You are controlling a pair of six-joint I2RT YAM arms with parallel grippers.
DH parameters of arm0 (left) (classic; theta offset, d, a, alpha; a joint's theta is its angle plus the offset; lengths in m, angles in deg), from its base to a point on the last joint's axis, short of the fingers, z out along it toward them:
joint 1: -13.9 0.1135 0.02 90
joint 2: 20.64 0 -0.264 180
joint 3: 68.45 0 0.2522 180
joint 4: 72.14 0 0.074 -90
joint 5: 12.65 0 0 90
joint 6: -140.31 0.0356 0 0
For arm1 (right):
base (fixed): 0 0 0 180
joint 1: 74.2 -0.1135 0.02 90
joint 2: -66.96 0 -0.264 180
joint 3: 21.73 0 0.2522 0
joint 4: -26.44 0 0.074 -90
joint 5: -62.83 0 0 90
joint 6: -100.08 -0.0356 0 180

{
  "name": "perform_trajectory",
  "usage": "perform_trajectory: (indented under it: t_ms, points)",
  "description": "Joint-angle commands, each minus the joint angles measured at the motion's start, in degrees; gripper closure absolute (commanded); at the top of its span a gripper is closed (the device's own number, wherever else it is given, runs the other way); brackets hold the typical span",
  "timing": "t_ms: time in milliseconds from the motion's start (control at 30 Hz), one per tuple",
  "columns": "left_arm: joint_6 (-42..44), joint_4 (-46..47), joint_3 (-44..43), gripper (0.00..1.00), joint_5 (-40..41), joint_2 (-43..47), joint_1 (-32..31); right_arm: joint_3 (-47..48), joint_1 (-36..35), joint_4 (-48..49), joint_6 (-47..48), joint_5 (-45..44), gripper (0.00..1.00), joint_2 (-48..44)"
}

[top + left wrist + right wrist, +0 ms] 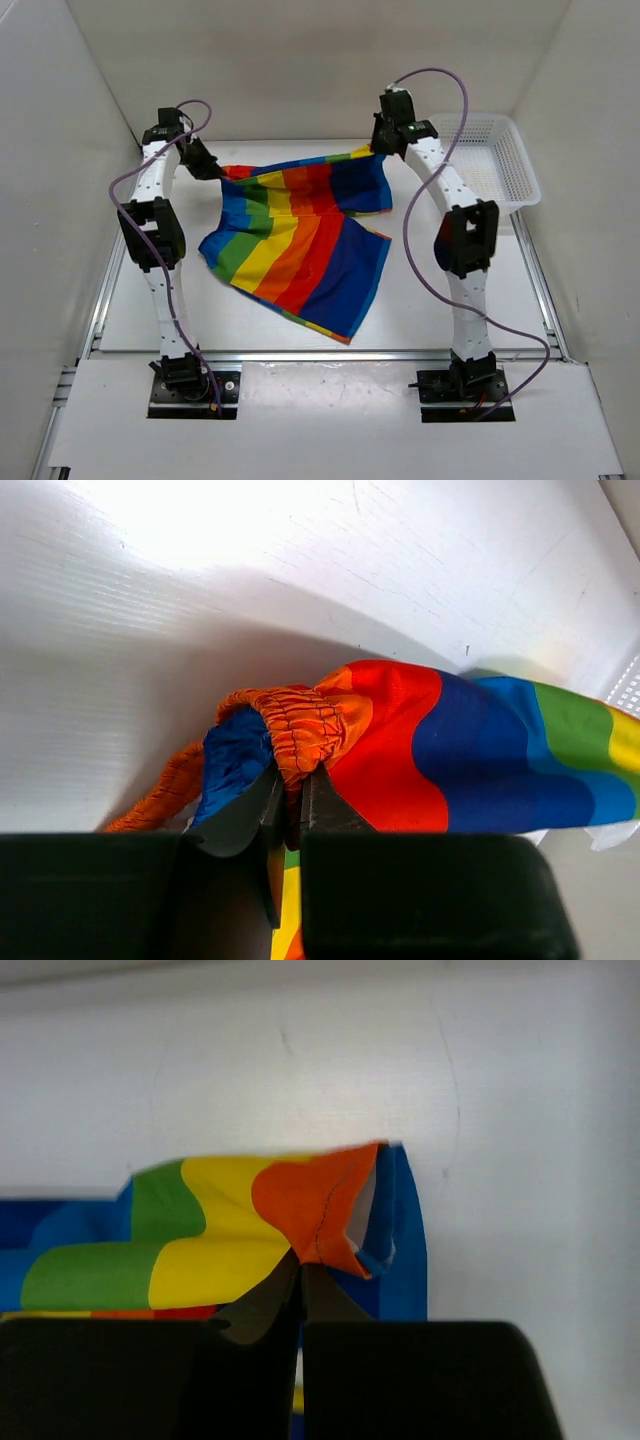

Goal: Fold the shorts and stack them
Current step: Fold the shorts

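Observation:
The rainbow-striped shorts (300, 235) hang stretched between my two grippers near the back of the table, their lower part draped on the surface toward the front. My left gripper (212, 168) is shut on the gathered orange waistband (300, 725) at the shorts' left corner; in the left wrist view the left gripper (293, 780) pinches that elastic between its black fingers. My right gripper (378, 148) is shut on the orange-and-blue corner of the shorts (330, 1210) at the right. In the right wrist view the right gripper (300, 1265) clamps that hem.
A white plastic mesh basket (495, 160) stands at the back right, just beyond the right arm. White walls close in the table on the left, back and right. The metal rail of the table edge (320, 355) runs in front of the arm bases.

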Motion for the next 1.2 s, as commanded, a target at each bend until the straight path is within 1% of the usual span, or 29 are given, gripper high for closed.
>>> perform_trajectory:
  t_ms: [0,67,100,167,200,233,267,300,333,367,400,433,467,500,533,567,600,667,700,767,800,867,933,1067,1100,1167]
  points:
    - [1.60,0.60,0.51,0.90,-1.90,6.70,0.15,-9.82,-0.22,1.76,-0.49,1.78,1.00,-14.42]
    - [2.92,0.60,4.72,0.90,-1.12,9.52,0.15,-16.50,-2.15,2.28,-0.49,1.77,1.00,-19.98]
    - [2.92,0.60,6.31,0.90,-1.11,11.11,0.15,-22.45,-2.85,2.80,-0.49,1.16,1.00,-25.14]
    - [3.54,0.60,11.58,0.90,-0.06,15.94,0.15,-27.58,-5.31,2.29,-0.49,1.16,1.00,-30.09]
    - [3.54,0.60,13.42,0.90,0.72,17.52,0.15,-32.66,-6.37,1.67,-0.49,1.16,1.00,-34.73]
    - [3.54,0.60,15.35,0.90,0.73,20.93,0.15,-34.97,-8.64,1.06,-0.49,0.29,1.00,-37.04]
    - [4.06,0.60,19.20,0.90,1.25,22.62,0.15,-37.17,-9.88,0.18,-0.49,-1.20,1.00,-39.06]
    - [4.06,0.60,21.16,0.90,2.39,24.29,0.15,-41.54,-11.20,-0.44,-0.49,-1.82,1.00,-43.35]
    - [4.06,0.60,23.18,0.90,2.92,27.52,0.15,-43.93,-14.00,-1.23,-1.09,-1.83,1.00,-45.56]
    - [4.76,0.60,26.94,0.90,3.71,29.12,0.15,-46.22,-15.42,-1.23,-1.62,-2.44,1.00,-49.59]
    - [4.77,0.60,28.80,0.90,4.24,30.79,0.15,-48.33,-17.00,-2.10,-2.24,-2.45,1.00,-51.37]
    - [4.77,0.60,30.65,0.90,4.25,32.38,0.15,-52.27,-20.32,-3.33,-3.81,-4.19,1.00,-53.13]
    - [5.29,0.60,34.15,0.90,4.94,35.44,0.68,-54.05,-22.00,-4.13,-4.78,-5.16,1.00,-56.02]
    - [5.29,0.60,35.92,0.90,4.95,36.95,1.20,-55.72,-23.67,-5.00,-5.75,-6.04,1.00,-57.26]
    - [5.90,0.60,37.68,0.90,5.47,38.44,1.21,-59.04,-27.26,-6.40,-7.76,-6.92,1.00,-58.41]
    - [6.52,0.60,41.09,0.90,5.48,40.98,1.73,-60.81,-29.21,-6.94,-8.74,-7.88,1.00,-60.42]
    - [6.52,0.07,42.78,0.90,6.61,42.14,1.74,-62.48,-32.80,-7.64,-9.79,-9.46,1.00,-61.40]
    - [6.52,-0.55,45.86,0.90,7.24,44.77,2.26,-66.69,-36.07,-9.92,-13.47,-9.48,1.00,-63.33]
    - [6.52,-1.15,48.92,0.90,7.93,45.48,2.26,-67.94,-39.22,-10.63,-14.80,-9.48,1.00,-63.86]
    - [6.52,-1.16,51.92,0.90,8.47,46.97,2.88,-71.88,-42.31,-11.69,-17.96,-9.48,1.00,-64.92]
    - [5.74,-1.16,54.46,0.90,9.08,48.29,2.88,-73.12,-44.93,-11.69,-19.11,-8.61,1.00,-65.62]
    - [4.68,-1.16,56.85,0.90,11.01,48.83,2.88,-76.46,-47.50,-11.69,-20.96,-8.07,1.00,-65.62]
    - [3.02,-1.16,59.74,0.90,12.42,49.53,3.41,-77.96,-50.66,-11.69,-22.98,-7.37,1.00,-65.62]
    - [2.48,0.06,61.87,0.90,13.92,47.52,6.03,-78.76,-55.59,-11.69,-24.39,-8.77,1.00,-62.20]
    - [2.48,0.07,61.87,0.90,14.44,46.81,6.04,-77.54,-57.42,-11.69,-24.39,-10.08,1.00,-61.68]
    - [2.48,0.68,59.68,0.90,15.75,45.05,6.04,-76.31,-59.28,-11.69,-24.39,-11.67,1.00,-59.92]
